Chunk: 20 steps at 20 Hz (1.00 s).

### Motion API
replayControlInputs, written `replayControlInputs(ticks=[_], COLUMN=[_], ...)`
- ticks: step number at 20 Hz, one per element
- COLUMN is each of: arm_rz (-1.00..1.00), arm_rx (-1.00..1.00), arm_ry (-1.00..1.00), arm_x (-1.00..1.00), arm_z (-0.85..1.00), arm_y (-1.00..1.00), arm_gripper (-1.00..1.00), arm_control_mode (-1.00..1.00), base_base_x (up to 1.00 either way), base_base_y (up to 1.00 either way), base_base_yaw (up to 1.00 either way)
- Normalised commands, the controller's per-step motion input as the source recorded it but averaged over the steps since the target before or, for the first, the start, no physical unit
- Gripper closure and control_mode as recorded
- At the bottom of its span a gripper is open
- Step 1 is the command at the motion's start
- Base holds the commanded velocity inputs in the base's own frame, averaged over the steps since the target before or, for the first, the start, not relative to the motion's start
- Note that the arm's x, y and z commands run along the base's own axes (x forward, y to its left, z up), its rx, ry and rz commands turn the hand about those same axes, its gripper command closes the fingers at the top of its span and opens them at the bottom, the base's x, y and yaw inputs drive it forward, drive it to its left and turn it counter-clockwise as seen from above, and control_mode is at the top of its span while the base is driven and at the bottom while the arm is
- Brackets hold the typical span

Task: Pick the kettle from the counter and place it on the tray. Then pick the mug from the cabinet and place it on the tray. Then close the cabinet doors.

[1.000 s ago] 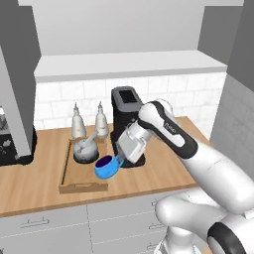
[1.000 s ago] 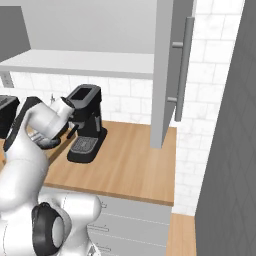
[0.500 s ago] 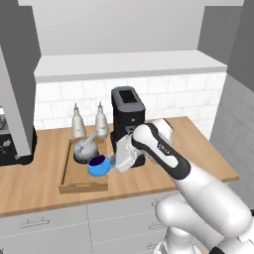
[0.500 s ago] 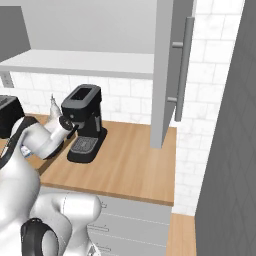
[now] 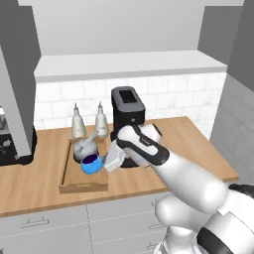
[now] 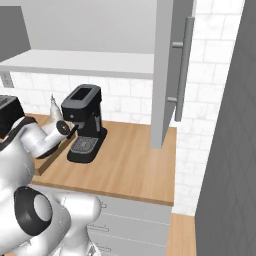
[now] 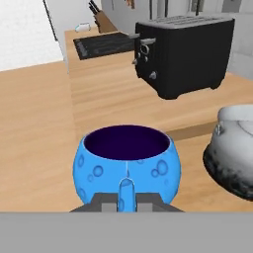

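Light-wood counter (image 5: 34,178) below white-tiled wall (image 5: 163,96)

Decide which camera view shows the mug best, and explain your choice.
The hand view: the mug sits close and whole, handle between the tool's fingertips. The left base view shows it small, over the tray beside the kettle.
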Motion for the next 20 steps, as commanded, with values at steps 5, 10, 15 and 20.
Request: replayControlInputs(ticks=[5, 10, 15, 20], arm_rz=[0.0, 0.0, 0.0, 0.0], arm_rx=[0.0, 0.0, 0.0, -0.03], arm_ry=[0.0, 0.0, 0.0, 0.0], arm_x=[0.19, 0.25, 0.36, 0.3], arm_z=[-0.41, -0.26, -0.2, -0.26], arm_y=[0.27, 0.26, 0.18, 0.13], arm_gripper=[1.0, 1.0, 1.0, 1.0], arm_control_mode=[-1.0, -1.0, -1.0, -1.0], base_base_x=[0.0, 0.0, 0.0, 0.0], base_base_y=[0.0, 0.0, 0.0, 0.0], base_base_yaw=[0.0, 0.0, 0.0, 0.0])
